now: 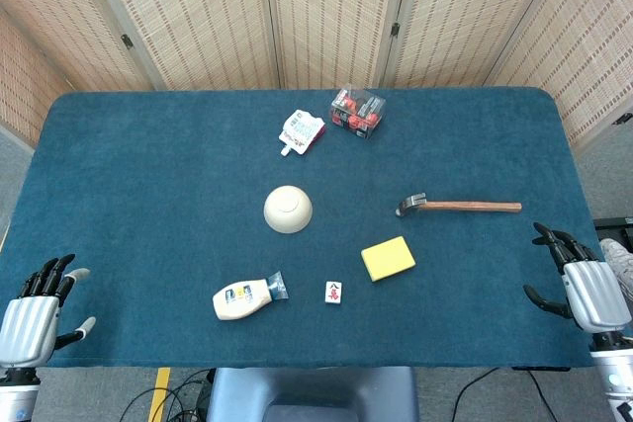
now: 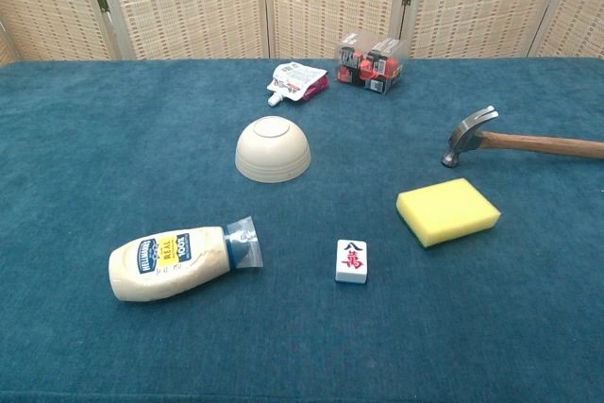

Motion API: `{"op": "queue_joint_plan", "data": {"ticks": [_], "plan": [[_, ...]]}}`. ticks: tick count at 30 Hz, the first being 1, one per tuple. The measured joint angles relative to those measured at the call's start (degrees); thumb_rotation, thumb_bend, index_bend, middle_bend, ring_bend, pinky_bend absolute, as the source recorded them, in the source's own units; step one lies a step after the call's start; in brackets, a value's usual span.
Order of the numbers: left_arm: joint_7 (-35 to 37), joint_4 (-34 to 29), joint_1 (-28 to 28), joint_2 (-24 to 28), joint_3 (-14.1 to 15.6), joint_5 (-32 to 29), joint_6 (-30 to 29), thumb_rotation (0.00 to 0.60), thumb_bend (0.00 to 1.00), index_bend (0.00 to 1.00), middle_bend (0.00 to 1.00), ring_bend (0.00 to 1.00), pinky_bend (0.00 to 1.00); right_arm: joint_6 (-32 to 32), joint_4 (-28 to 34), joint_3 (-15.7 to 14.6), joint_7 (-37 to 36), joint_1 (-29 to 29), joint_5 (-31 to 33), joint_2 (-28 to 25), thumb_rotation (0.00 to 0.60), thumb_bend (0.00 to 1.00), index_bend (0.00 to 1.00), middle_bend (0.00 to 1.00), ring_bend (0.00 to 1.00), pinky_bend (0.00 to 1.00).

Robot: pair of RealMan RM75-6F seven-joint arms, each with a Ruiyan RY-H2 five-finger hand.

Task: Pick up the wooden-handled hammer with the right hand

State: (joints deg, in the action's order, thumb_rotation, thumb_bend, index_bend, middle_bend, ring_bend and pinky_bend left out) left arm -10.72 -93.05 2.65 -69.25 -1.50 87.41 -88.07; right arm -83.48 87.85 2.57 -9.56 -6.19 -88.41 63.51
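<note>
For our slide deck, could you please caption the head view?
Both hands, left and right, hover open near the table edges; the wooden-handled hammer lies untouched.

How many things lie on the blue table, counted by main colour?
Cream or white: 4 – bowl, mayonnaise bottle, mahjong tile, pouch
Yellow: 1 – sponge
Brown wood and metal: 1 – hammer
Clear with red contents: 1 – box
Total: 7

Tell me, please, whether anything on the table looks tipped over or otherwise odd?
The cream bowl sits upside down mid-table, and the mayonnaise bottle lies on its side near the front edge. Nothing looks spilled or damaged; the hammer lies flat.
</note>
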Motion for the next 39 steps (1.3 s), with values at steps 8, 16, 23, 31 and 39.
{"op": "queue_joint_plan", "data": {"ticks": [8,16,23,31,39], "plan": [[0.78,1.14,-0.16,-0.73,-0.28,0.49,-1.05,0.600,0.20,0.29,0.13,0.12,0.21,-0.58,0.15,-0.03,0.00,0.23,-0.32,0.05,0.600,0.15,0.09,0.29,0.15,0.30],[1.41,1.33,-0.31,-0.57,-0.08,0.41,-0.94,0.600,0.20,0.29,0.13,0.12,0.21,1.90,-0.60,0.63,-0.06,-1.11,0.88,0.68,0.600,0.16,0.09,0.29,0.15,0.30],[1.82,1.11,-0.99,-0.31,0.19,0.20,-1.53,0.600,0.20,0.29,0.13,0.12,0.21,10.73,-1.85,2.59,0.37,-6.16,4.12,1.45,0.600,0.19,0.09,0.21,0.15,0.26],[1.70,0.46,-2.01,0.27,0.54,-0.11,-2.44,0.600,0.20,0.30,0.13,0.12,0.21,22.33,-7.77,6.82,2.74,-16.45,9.09,6.28,0.600,0.28,0.21,0.34,0.14,0.26],[1.07,-0.20,-3.13,0.96,0.70,-0.92,-3.18,0.600,0.20,0.30,0.13,0.12,0.21,30.40,-17.78,9.68,3.51,-24.06,12.96,12.93,0.600,0.28,0.26,0.36,0.14,0.25]]}}
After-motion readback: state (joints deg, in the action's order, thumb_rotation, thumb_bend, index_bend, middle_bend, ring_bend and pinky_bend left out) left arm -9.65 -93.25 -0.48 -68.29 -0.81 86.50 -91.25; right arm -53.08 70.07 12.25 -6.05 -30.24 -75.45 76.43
